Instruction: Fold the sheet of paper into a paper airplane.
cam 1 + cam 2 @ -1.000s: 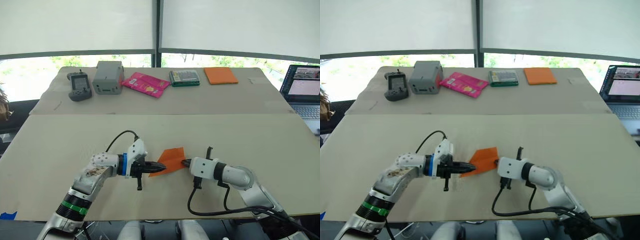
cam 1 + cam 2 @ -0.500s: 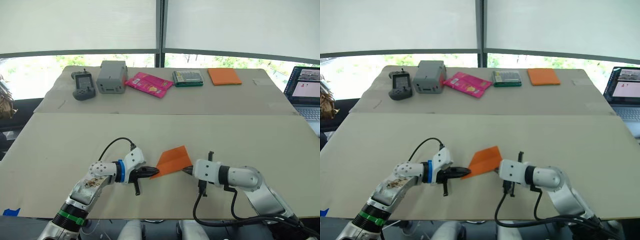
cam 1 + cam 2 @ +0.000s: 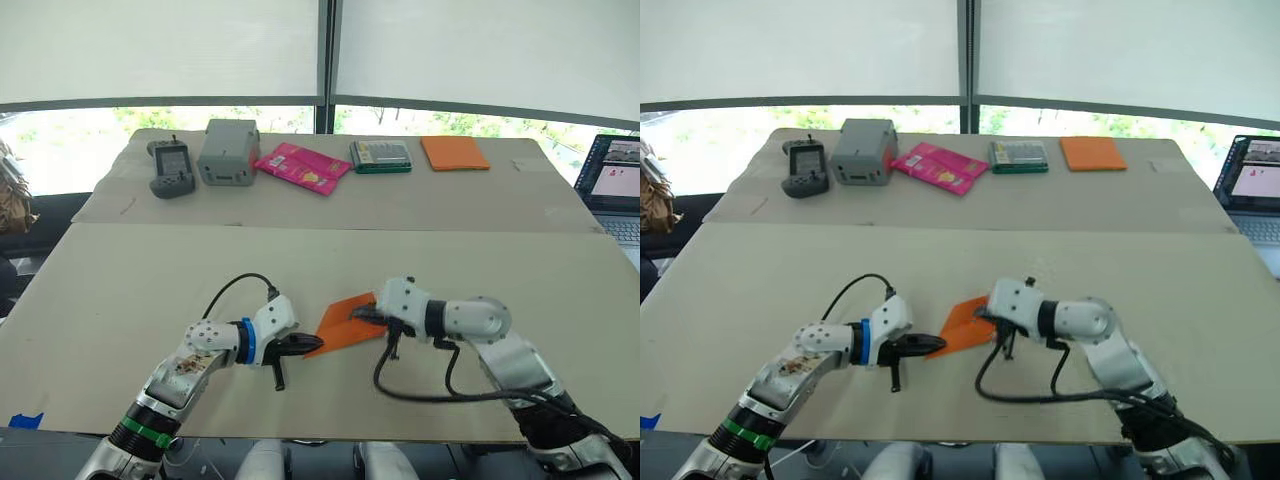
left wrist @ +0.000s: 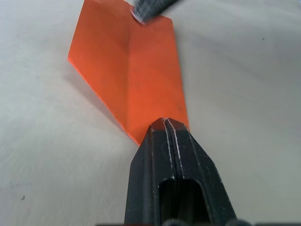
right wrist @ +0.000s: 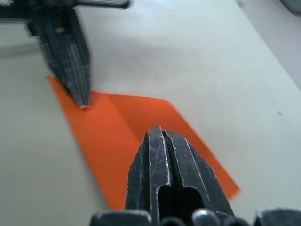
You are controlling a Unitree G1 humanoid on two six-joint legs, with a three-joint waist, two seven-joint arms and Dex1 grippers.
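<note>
left wrist view: left gripper (image 4: 164, 123) closed (flat) on sheet of paper (image 4: 129, 66).

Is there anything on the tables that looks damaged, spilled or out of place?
Nothing stands out. The sheet of paper lies flat and creased between the left gripper and right gripper, untorn.

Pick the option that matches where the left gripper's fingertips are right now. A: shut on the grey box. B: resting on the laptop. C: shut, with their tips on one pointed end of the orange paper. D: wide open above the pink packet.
C: the left gripper shows its two black fingers closed together, tips on the narrow end of the sheet of paper lying on the table.
</note>
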